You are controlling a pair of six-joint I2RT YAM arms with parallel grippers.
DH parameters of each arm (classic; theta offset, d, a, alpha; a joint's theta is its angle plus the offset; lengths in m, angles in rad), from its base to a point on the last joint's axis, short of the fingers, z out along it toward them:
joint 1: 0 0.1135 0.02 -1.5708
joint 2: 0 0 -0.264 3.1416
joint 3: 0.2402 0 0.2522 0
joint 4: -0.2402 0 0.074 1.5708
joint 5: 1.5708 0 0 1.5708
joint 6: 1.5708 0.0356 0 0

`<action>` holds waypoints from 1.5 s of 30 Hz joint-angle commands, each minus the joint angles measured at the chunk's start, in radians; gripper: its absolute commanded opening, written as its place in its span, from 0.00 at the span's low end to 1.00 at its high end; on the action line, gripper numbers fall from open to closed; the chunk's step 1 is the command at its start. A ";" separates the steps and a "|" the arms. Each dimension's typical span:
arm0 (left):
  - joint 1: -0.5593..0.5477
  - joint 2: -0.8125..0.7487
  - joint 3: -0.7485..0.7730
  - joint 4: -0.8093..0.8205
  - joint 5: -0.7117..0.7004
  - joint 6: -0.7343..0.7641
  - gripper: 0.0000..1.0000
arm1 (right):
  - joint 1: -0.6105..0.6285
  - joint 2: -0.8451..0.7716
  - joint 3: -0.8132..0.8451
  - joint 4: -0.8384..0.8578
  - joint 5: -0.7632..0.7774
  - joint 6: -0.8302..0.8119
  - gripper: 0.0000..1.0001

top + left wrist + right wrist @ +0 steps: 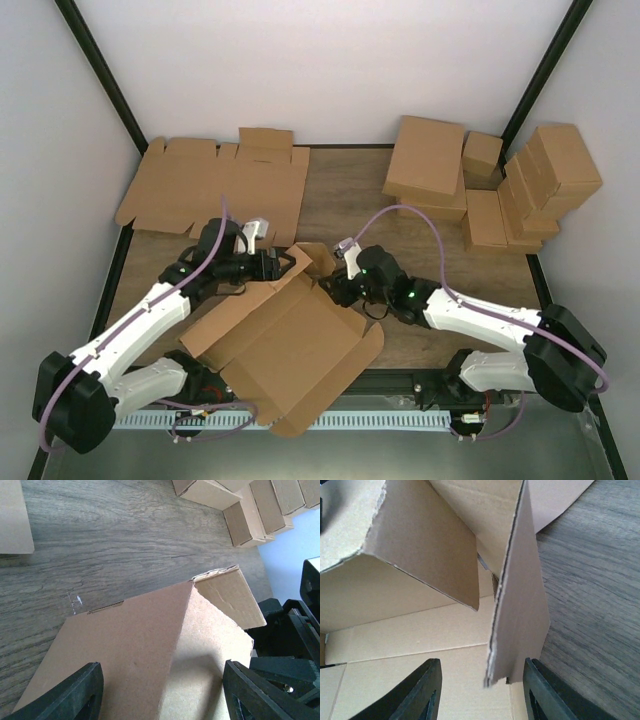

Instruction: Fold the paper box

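The paper box is a plain brown blank lying tilted at the table's near middle, its far corner flaps raised. My left gripper is open at the box's far left corner; in the left wrist view the raised wall and a small corner flap lie between its spread fingers. My right gripper is open at the far right corner; in the right wrist view an upright flap stands between its fingers, close to the right one, over the box floor.
A stack of flat brown blanks lies at the far left. Several smaller closed brown boxes are piled at the far right. Black frame posts stand at the back corners. Bare wooden table lies between the piles.
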 commanded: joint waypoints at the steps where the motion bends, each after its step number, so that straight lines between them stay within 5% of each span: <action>1: 0.001 0.020 0.018 -0.026 0.002 -0.024 0.67 | 0.008 0.021 0.031 0.039 0.029 -0.043 0.45; 19: 0.132 0.015 -0.004 0.029 0.139 -0.073 0.65 | 0.009 0.132 0.247 -0.034 0.050 -0.025 0.01; 29: 0.234 0.011 0.038 0.028 0.291 -0.072 0.66 | 0.009 0.220 0.569 -0.312 0.052 0.221 0.01; 37: 0.222 -0.043 -0.052 0.102 0.296 -0.151 0.65 | 0.009 0.169 0.502 -0.244 0.004 0.408 0.01; 45: 0.221 -0.031 -0.035 0.051 0.275 -0.092 0.76 | 0.009 0.250 0.591 -0.273 0.037 0.343 0.01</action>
